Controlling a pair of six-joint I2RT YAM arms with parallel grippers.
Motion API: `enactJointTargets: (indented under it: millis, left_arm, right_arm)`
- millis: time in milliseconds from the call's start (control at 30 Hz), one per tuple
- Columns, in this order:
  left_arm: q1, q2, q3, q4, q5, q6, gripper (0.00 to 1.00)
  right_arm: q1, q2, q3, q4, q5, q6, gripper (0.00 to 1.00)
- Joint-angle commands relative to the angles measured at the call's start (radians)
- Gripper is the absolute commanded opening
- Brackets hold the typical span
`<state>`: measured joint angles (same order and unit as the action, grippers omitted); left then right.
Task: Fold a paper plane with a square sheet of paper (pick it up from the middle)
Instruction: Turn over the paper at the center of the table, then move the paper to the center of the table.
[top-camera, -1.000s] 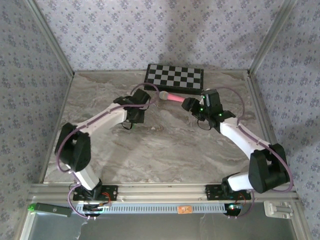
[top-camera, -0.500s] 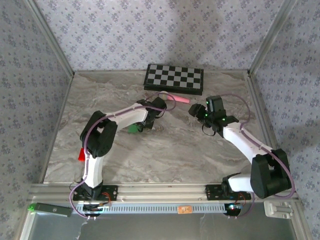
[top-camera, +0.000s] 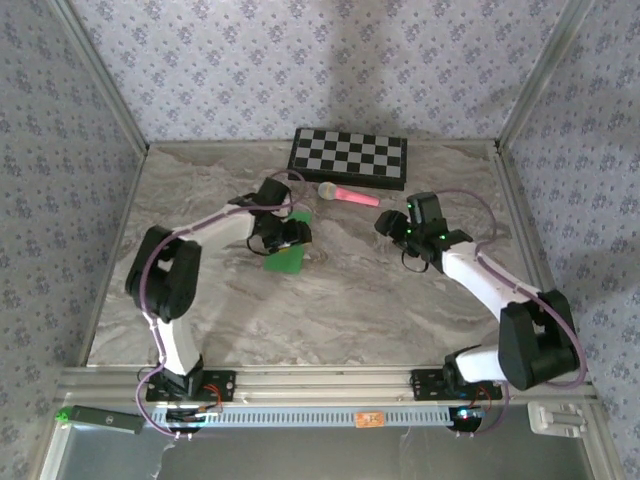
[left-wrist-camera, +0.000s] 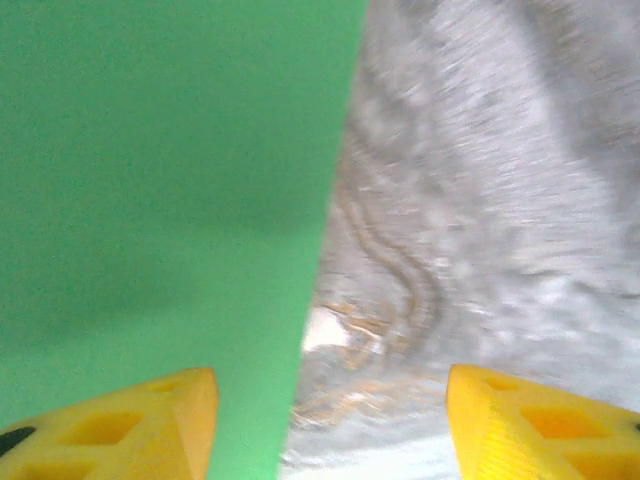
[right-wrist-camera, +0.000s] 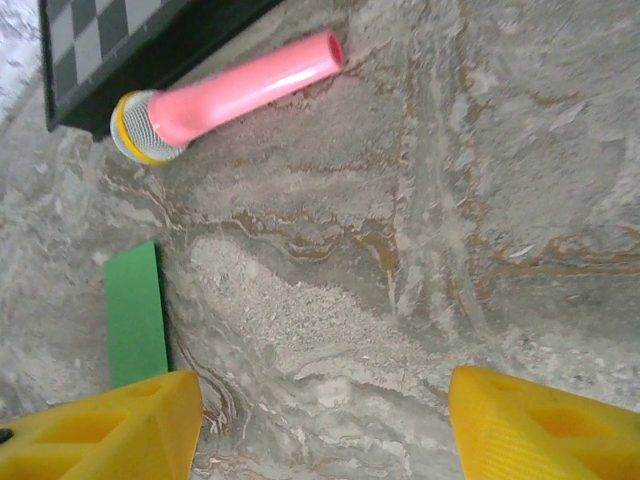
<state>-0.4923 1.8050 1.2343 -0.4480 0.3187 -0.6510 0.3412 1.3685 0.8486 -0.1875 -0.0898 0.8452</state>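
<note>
— As the table (top-camera: 200, 300) is seen from above, where does the green sheet of paper (top-camera: 285, 260) lie?

— It lies flat on the marble top, on the near side of the checkered board (top-camera: 348, 157), towards the board's left end and apart from it. The left arm hides part of the sheet, so how far it is folded cannot be told.

— Does the left gripper (top-camera: 288, 234) grasp it?

— No. It hangs directly over the sheet with its hand released. In the wrist view its yellow fingers (left-wrist-camera: 120, 420) stand wide apart. One is above the green surface and the other above bare marble. The sheet's straight edge runs between them on the table.

— And the right gripper (top-camera: 388, 222)?

— It is on the near side of the board's right end, clear of the board. Its fingers are spread with only marble between them, so it grasps nothing.

— What else is recorded?

— A pink microphone (top-camera: 348, 194) lies just beside the board's near edge, with its grey head towards the board's left end.
</note>
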Motion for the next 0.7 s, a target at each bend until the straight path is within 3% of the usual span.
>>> enactJointTargets:
  millis: [0, 233, 367, 533, 667]
  left_arm:
    - [0.068, -0.131, -0.056, 0.109, 0.143, -0.071, 0.66]
    - [0.248, -0.333, -0.236, 0.112, 0.048, -0.085, 0.8]
    - [0.354, -0.418, -0.345, 0.133, 0.058, -0.112, 0.88]
    - [0.423, -0.469, -0.401, 0.118, 0.071, -0.113, 1.0]
    - [0.44, -0.485, -0.417, 0.116, 0.069, -0.123, 1.0]
  right_arm:
    - [0.072, 0.079, 0.087, -0.044, 0.016, -0.03, 0.66]
    - [0.272, 0.342, 0.316, -0.054, -0.045, -0.077, 0.62]
    - [0.361, 0.513, 0.499, -0.075, -0.109, -0.089, 0.59]
    - [0.409, 0.654, 0.638, -0.087, -0.139, -0.076, 0.57]
    - [0.417, 0.74, 0.716, -0.117, -0.166, -0.072, 0.56]
